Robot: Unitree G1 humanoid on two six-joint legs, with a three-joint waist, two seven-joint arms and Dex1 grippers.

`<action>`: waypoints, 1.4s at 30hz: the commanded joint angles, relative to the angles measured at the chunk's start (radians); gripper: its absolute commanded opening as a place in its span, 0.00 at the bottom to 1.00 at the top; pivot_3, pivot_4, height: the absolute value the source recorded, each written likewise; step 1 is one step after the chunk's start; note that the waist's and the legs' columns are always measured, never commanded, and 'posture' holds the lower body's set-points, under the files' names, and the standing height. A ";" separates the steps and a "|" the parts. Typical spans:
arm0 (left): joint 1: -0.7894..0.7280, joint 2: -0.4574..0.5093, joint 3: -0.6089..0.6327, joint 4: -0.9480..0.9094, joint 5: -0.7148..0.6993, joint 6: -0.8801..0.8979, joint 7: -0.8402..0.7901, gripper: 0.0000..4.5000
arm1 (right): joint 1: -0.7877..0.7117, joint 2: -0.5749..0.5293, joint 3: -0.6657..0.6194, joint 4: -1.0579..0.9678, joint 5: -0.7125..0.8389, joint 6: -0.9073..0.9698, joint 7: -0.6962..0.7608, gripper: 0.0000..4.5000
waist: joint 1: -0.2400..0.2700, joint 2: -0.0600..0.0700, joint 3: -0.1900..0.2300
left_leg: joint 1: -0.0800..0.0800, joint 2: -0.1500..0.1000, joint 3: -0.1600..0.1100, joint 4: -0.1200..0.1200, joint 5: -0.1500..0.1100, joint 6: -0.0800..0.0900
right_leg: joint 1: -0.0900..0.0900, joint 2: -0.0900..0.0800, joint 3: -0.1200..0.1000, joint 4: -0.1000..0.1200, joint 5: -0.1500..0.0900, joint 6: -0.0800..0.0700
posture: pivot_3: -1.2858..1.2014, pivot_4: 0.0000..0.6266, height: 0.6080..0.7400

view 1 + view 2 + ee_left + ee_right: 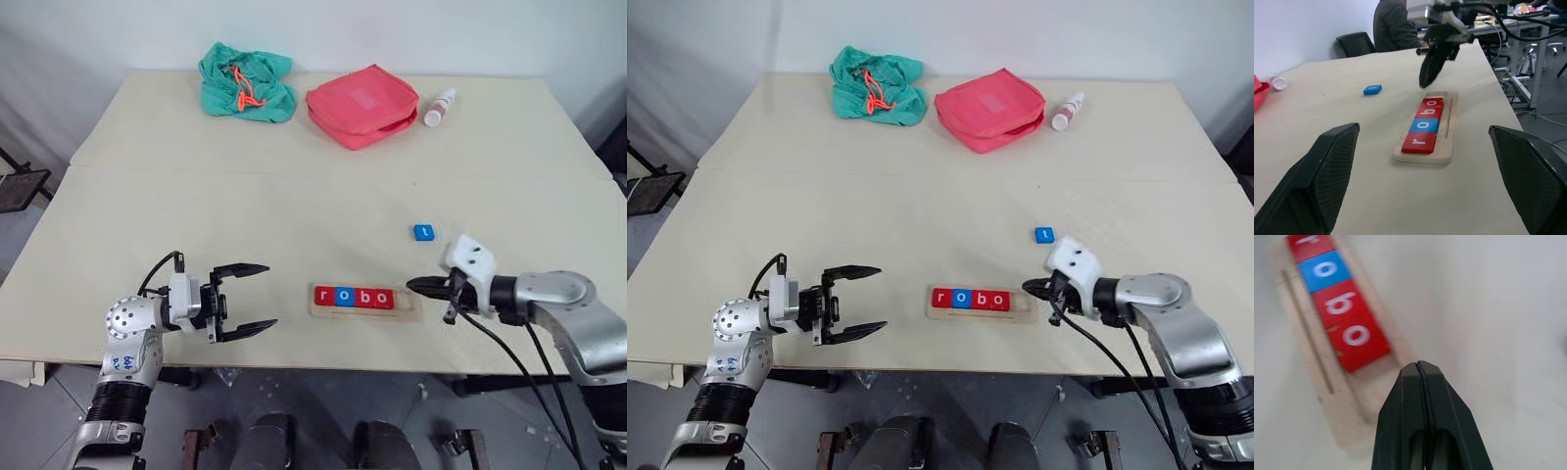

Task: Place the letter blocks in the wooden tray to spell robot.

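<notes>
The wooden tray (413, 307) lies near the table's front edge and holds a row of letter blocks (355, 298) reading r, o, b, o: red, blue, red, red. A loose blue letter block (423, 232) lies flat on the table behind the tray's right end. My right gripper (411, 285) is shut and empty, its tip just off the tray's right end, above the vacant slot. My left gripper (263, 296) stands open and empty to the left of the tray, pointing at it.
At the back of the table (196, 196) lie a green cloth (245, 82) with an orange cord, a red zip pouch (361, 105) and a small white bottle (440, 107). In the left wrist view a person (1393, 27) sits beyond the table's far side.
</notes>
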 commanded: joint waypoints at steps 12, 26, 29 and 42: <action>-0.101 -0.002 0.008 0.124 -0.001 -0.033 -0.079 1.00 | 0.047 0.213 -0.201 0.000 0.026 -0.013 -0.348 0.96 | -0.005 0.000 0.000 | 0.000 0.000 0.001 0.000 0.000 0.000 | -0.001 0.000 0.000 0.002 0.000 0.000 | 0.52 0.24 1.00; -0.040 0.022 0.024 0.033 -0.013 -0.012 -0.070 1.00 | -0.307 0.378 -0.059 0.445 -0.103 -0.078 -0.526 0.98 | -0.029 0.000 0.000 | 0.000 -0.001 0.000 -0.002 0.000 0.000 | -0.003 0.000 0.001 0.005 0.000 0.000 | 0.52 0.24 1.00; -0.016 0.030 0.033 0.010 -0.016 -0.008 -0.059 1.00 | -0.336 0.394 -0.051 0.516 -0.128 -0.120 -0.537 0.98 | -0.031 0.000 0.000 | 0.000 0.000 0.000 -0.002 0.000 0.000 | -0.004 0.000 0.001 0.005 0.000 0.000 | 0.52 0.24 1.00; 0.022 0.029 0.035 -0.015 -0.014 -0.012 -0.049 1.00 | -0.270 0.439 -0.063 0.426 -0.123 -0.086 -0.590 0.33 | -0.027 0.000 0.000 | 0.000 0.000 0.000 -0.002 0.000 0.000 | -0.004 0.000 0.002 0.007 0.000 0.000 | 0.52 0.24 1.00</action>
